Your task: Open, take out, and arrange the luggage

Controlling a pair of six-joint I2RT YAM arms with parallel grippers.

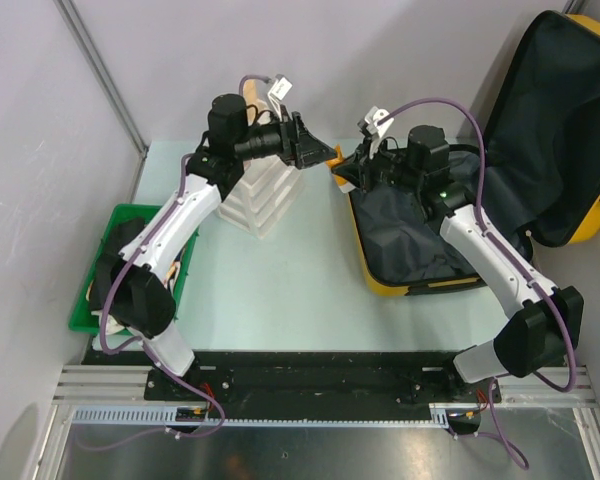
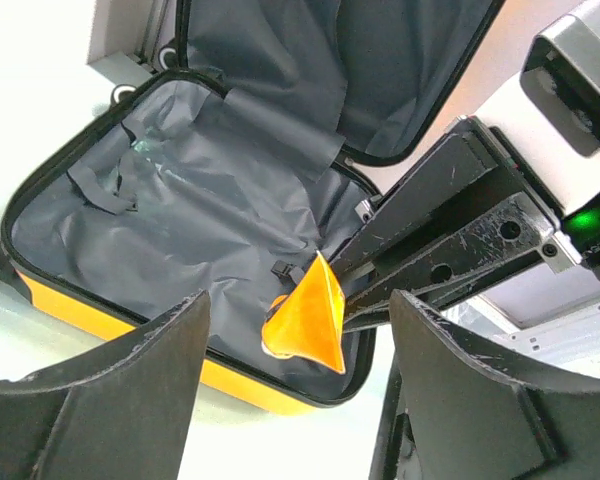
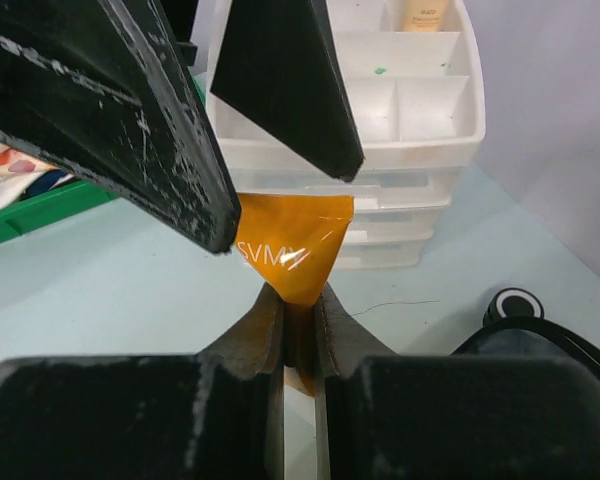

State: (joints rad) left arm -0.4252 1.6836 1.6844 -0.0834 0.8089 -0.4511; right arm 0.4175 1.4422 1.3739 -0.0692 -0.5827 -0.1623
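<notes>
The yellow luggage (image 1: 420, 288) lies open at the right of the table, its black lining (image 2: 200, 210) exposed and its lid (image 1: 560, 130) leaning back. An orange translucent packet (image 3: 290, 250) with white lettering hangs in the air over the luggage's far-left corner. My right gripper (image 3: 298, 300) is shut on the packet's middle. In the top view the two grippers meet nose to nose, right gripper (image 1: 347, 170) against left gripper (image 1: 320, 152). My left gripper (image 2: 300, 305) is open, one finger on each side of the packet (image 2: 308, 318), and its fingers (image 3: 180, 170) reach over the packet's top edge.
A white plastic drawer unit (image 1: 265, 195) stands just behind the left gripper, with divided top compartments (image 3: 410, 110). At the table's left edge a green tray (image 1: 95, 300) holds dark and patterned items. One black luggage wheel (image 3: 513, 303) shows to the right.
</notes>
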